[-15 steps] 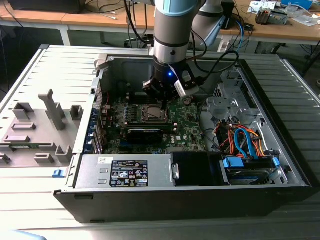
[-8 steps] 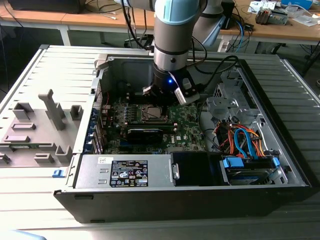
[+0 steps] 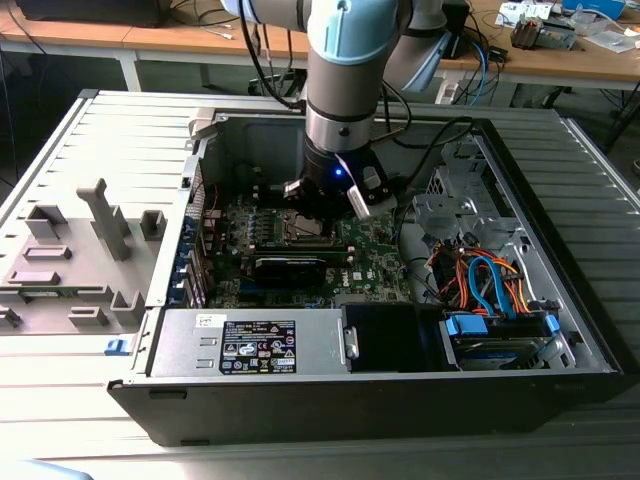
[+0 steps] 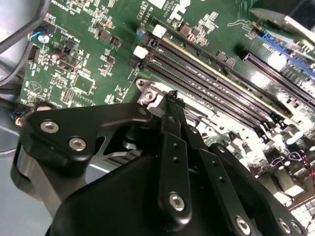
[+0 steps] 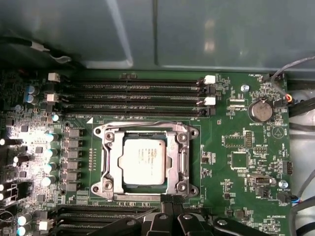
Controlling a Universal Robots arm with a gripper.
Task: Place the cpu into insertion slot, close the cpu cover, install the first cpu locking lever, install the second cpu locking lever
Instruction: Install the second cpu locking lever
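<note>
The arm hangs straight down into the open computer case (image 3: 560,330), which lies on its side on the grey worktop (image 3: 60,130); the pincer (image 3: 325,205) is low over the green motherboard (image 5: 236,142), right at the socket area. In the first wrist view the cpu (image 5: 143,161) sits flat in the insertion slot (image 5: 125,183), silvery top up and square to the frame; the cpu cover (image 5: 109,160) lies down around it, its cut-out middle showing the chip. The pincer's black fingertips (image 5: 167,216) reach the socket's edge at six o'clock from the chip, pressed close together with no gap visible between them and nothing seen held. At twelve o'clock from the socket run four long memory slots (image 5: 133,96); at nine o'clock stands a column of small components; at three o'clock the board is flatter, with a coin cell (image 5: 260,111) further off. In the second wrist view the pincer's linkage (image 4: 172,162) crowds the socket corner, the memory slots just beside it. In the exterior view the case walls ring the arm closely; the cable bundle (image 3: 490,280) lies toward the exterior view's right.
</note>
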